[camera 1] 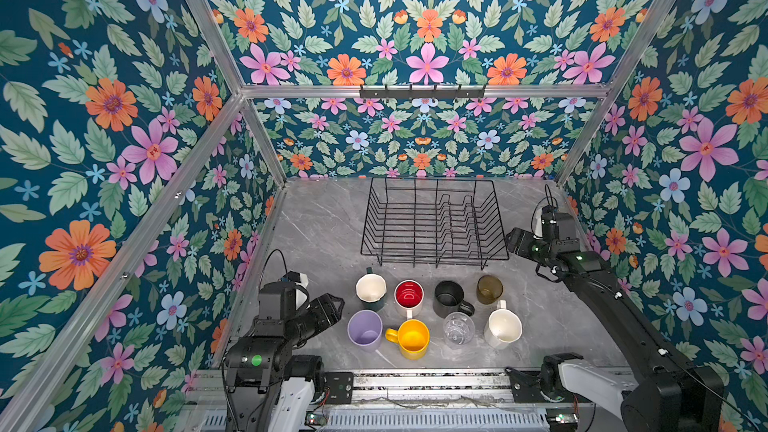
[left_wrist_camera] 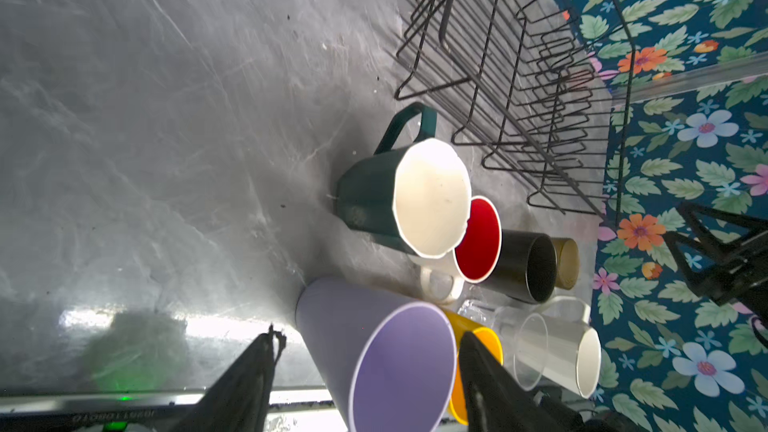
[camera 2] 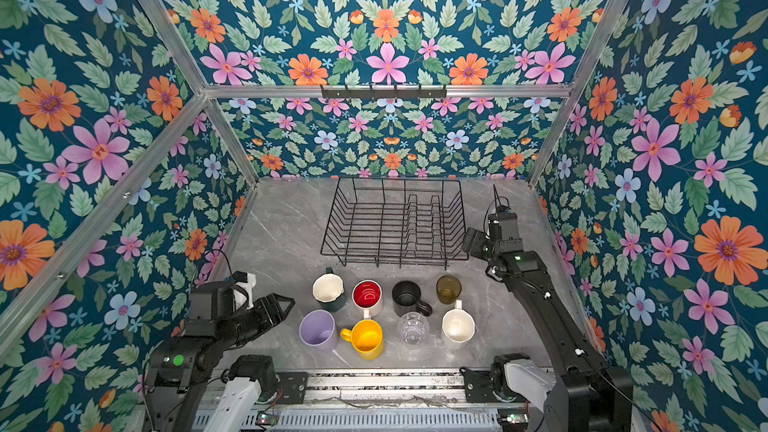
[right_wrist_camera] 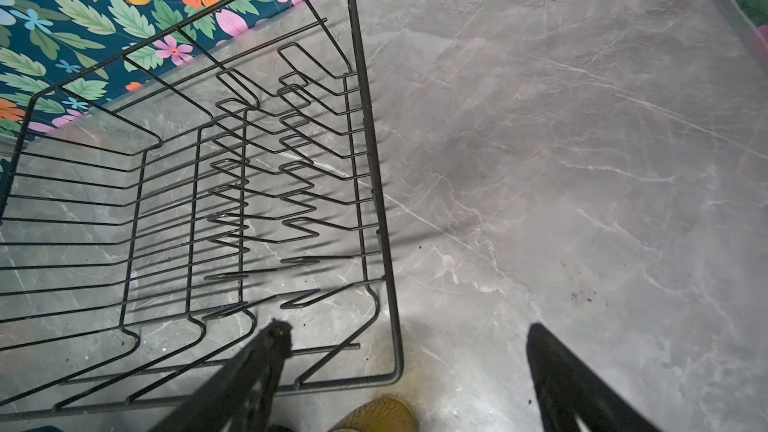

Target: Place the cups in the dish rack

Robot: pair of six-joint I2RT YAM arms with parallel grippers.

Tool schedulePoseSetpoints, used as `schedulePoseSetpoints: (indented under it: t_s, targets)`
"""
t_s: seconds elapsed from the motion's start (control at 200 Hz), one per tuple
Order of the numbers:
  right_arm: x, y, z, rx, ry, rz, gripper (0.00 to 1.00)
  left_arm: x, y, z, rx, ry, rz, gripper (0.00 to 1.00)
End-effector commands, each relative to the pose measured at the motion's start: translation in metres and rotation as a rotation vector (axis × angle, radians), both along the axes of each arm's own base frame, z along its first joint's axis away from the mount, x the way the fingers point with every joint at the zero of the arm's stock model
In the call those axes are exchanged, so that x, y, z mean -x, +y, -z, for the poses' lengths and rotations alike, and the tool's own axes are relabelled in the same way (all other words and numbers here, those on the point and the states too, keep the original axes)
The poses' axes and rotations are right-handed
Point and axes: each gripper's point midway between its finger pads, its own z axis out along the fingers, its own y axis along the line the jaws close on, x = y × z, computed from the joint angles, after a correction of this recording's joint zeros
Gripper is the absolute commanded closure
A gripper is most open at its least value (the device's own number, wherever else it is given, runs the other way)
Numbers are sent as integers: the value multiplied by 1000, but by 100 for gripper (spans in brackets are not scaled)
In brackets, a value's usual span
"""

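The left arm is folded low at the near left of the table (camera 1: 316, 226). The left gripper (left_wrist_camera: 370, 340) is held slanting down, its jaws apart on either side of the lilac tumbler (camera 1: 365, 329); a gap is seen beside one finger. The right arm is stretched forward, with the right gripper (right_wrist_camera: 407, 338) spread wide over the near right corner of the dish rack (camera 1: 374, 222). The cups (camera 1: 413, 336) are ranged upright in two rows before the rack. The olive tumbler (right_wrist_camera: 380, 413) is cut off in the right wrist view.
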Motion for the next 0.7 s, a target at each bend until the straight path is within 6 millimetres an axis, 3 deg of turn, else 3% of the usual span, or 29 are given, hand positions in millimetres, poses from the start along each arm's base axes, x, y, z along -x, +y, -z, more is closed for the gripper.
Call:
schedulePoseSetpoints:
  t_s: [0.0, 0.695]
  targets:
    - [-3, 3, -4, 1, -12, -17, 10, 18, -3, 9, -11, 71, 53, 31]
    - [-2, 9, 3, -10, 7, -34, 11, 20, -10, 20, -25, 111, 157, 37]
